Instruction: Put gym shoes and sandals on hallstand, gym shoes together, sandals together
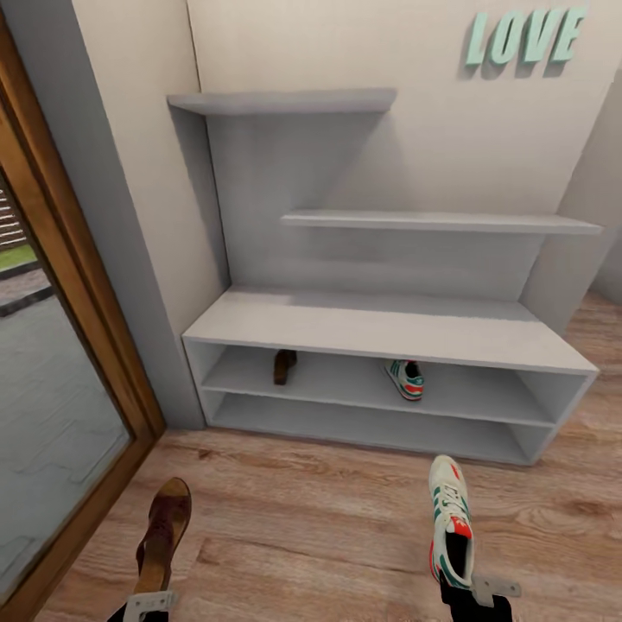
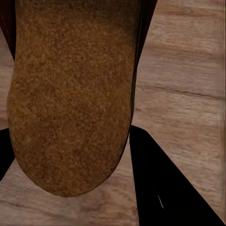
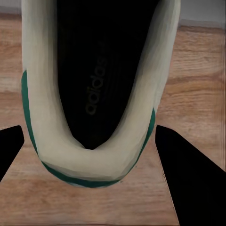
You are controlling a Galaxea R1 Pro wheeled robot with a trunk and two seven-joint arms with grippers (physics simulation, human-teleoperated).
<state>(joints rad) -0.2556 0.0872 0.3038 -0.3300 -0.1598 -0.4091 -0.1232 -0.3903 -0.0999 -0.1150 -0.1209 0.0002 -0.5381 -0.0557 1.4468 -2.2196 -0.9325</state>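
The white hallstand [image 1: 380, 326] stands against the wall ahead. On its upper shelf level lie one dark-brown sandal [image 1: 283, 365] toward the left and one white gym shoe [image 1: 405, 378] right of the middle, well apart. My left gripper [image 1: 142, 598] is shut on the second sandal [image 1: 166, 529], held over the corridor floor [image 1: 311, 536]; its tan footbed [image 2: 70, 94] sits between the dark fingers [image 2: 162, 188]. My right gripper [image 1: 471, 592] is shut on the second gym shoe [image 1: 451, 518], and the heel opening [image 3: 94, 80] lies between its fingers [image 3: 188, 165].
A glass door with a wooden frame [image 1: 86, 285] runs along the left. Two thin floating shelves [image 1: 285, 102] [image 1: 441, 222] hang above the hallstand, under teal LOVE letters [image 1: 525, 36]. The hallstand's lower shelf [image 1: 363, 428] holds nothing.
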